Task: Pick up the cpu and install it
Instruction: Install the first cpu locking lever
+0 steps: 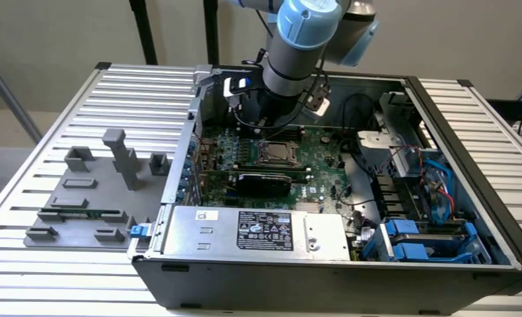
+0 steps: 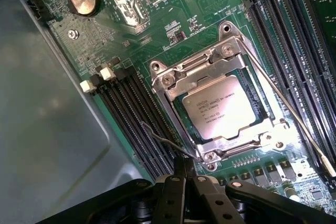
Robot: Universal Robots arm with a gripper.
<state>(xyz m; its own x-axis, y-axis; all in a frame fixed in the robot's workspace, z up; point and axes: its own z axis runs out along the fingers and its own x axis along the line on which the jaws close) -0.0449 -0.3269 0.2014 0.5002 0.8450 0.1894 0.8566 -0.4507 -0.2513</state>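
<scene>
The cpu (image 2: 219,107), a flat square chip with a silvery top and printed text, lies inside the motherboard socket, framed by the metal retention bracket (image 2: 169,83). A thin wire lever (image 2: 167,142) runs along the socket's side toward my fingertips. My gripper (image 2: 185,169) hovers just off a corner of the socket, shut, with nothing between its fingers. In the exterior view my arm (image 1: 297,39) reaches down into the open computer case above the socket (image 1: 275,153).
Black memory slots (image 2: 294,51) flank the socket on both sides. The case wall (image 2: 47,129) stands close by. A silver power supply (image 1: 261,231) sits at the case front, with blue drive cages (image 1: 419,241) beside it. A grey fixture (image 1: 84,198) holds a green memory stick (image 1: 80,214).
</scene>
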